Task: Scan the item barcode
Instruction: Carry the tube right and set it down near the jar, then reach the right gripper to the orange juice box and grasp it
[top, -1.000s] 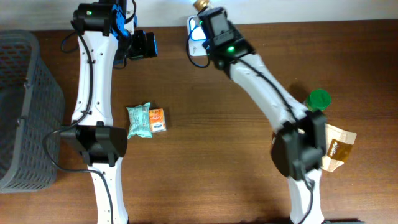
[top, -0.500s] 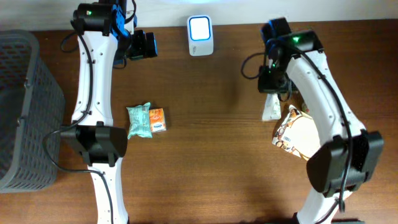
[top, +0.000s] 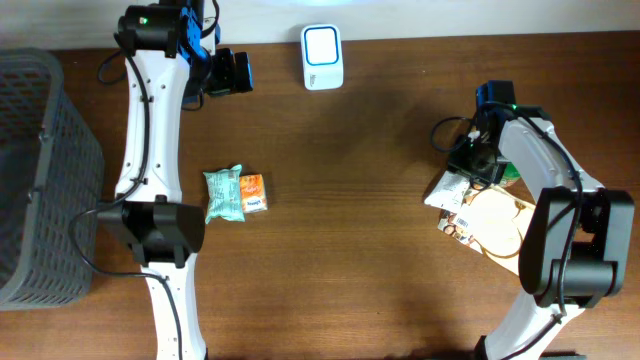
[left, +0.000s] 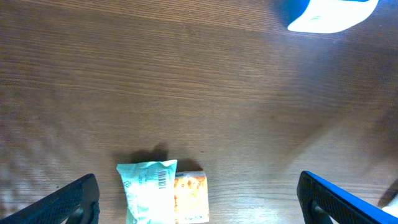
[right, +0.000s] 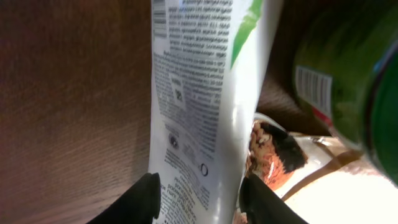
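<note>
The surface is a brown wooden table (top: 350, 280). From overhead I am seeing a grey basket (top: 40, 170) standing at its left edge and the white scanner (top: 322, 57) sitting at the far edge, near the middle. The left gripper (top: 228, 72) is hanging left of the scanner. It is well apart from a teal packet (top: 224, 194) and an orange packet (top: 253, 192), which are lying touching, side by side. The right gripper (top: 478, 160) is hovering at the right side, well apart from the scanner. It is directly over the white tube (top: 447, 190), which is lying against a snack bag (top: 495, 225) with a green can (top: 513, 176) just beside. In the left wrist view, that claw is standing spread wide and holding nothing, and the teal packet below is showing a barcode face up. In the right wrist view, the dark fingers (right: 146, 199) are standing apart on either side of the tube's printed face. I cannot tell whether they are pinching it or clear of it. The tube is resting partly over the snack bag, and the can at the right is showing a barcode label.
</note>
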